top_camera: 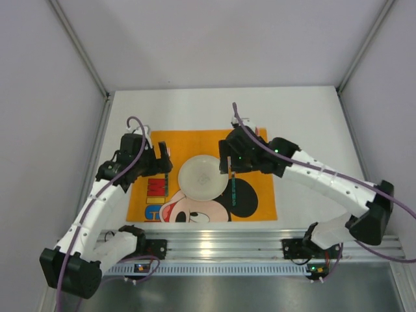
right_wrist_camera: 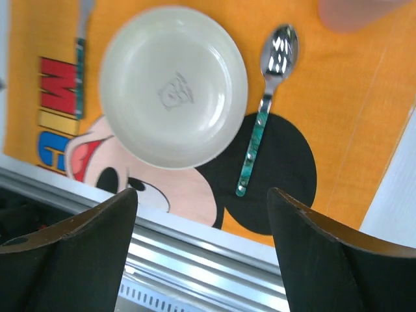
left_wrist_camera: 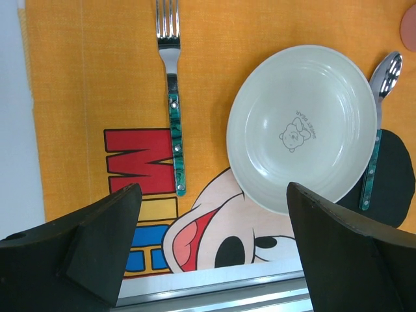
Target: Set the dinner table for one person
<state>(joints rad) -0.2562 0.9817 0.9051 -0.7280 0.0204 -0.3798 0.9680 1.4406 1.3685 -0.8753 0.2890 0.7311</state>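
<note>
The white dinner table [top_camera: 305,117] bears an orange Mickey Mouse placemat [top_camera: 195,140]. A white plate [top_camera: 203,177] lies at the placemat's middle. In the left wrist view a fork [left_wrist_camera: 174,97] with a green handle lies left of the plate [left_wrist_camera: 302,127], and a spoon [left_wrist_camera: 377,123] with a green handle lies right of it. The right wrist view shows the plate [right_wrist_camera: 172,84] and spoon [right_wrist_camera: 263,114] too. My left gripper [top_camera: 156,166] [left_wrist_camera: 213,192] hangs open and empty over the placemat's left part. My right gripper [top_camera: 227,159] [right_wrist_camera: 201,193] hangs open and empty over the plate's right edge.
A pinkish round thing [right_wrist_camera: 354,13], blurred and cut off, sits at the placemat's far right corner; it also shows in the left wrist view [left_wrist_camera: 409,26]. An aluminium rail [top_camera: 214,244] runs along the table's near edge. White walls [top_camera: 52,130] close in left, right and back.
</note>
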